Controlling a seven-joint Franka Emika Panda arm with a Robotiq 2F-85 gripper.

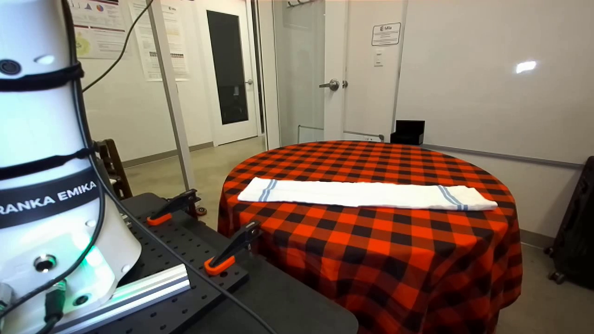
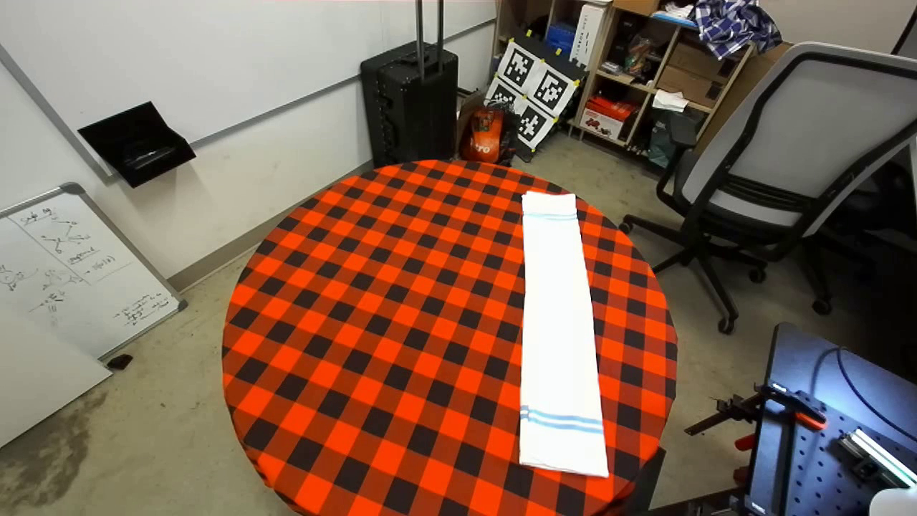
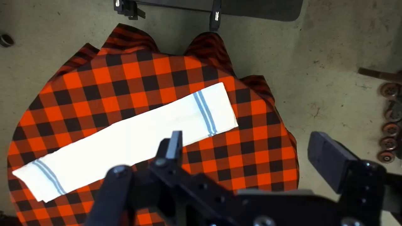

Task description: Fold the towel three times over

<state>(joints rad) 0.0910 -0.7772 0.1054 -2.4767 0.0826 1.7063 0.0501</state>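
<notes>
Wrist view shows my Robotiq gripper [image 3: 246, 142] spread wide, empty, low in frame, presumably so I can pinch one end of the blue-striped white towel [image 3: 125, 139], lying flat on the red-and-black checked tablecloth [image 3: 259, 131] from lower left to upper centre.

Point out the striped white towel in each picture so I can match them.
In an exterior view: the towel lies sideways, mostly right of centre.
In an exterior view: the towel runs up the picture, right of centre.
In the wrist view: the towel slants from lower left to just right of centre.
Shared landmark: the red-and-black checked tablecloth beneath it in every view.
</notes>
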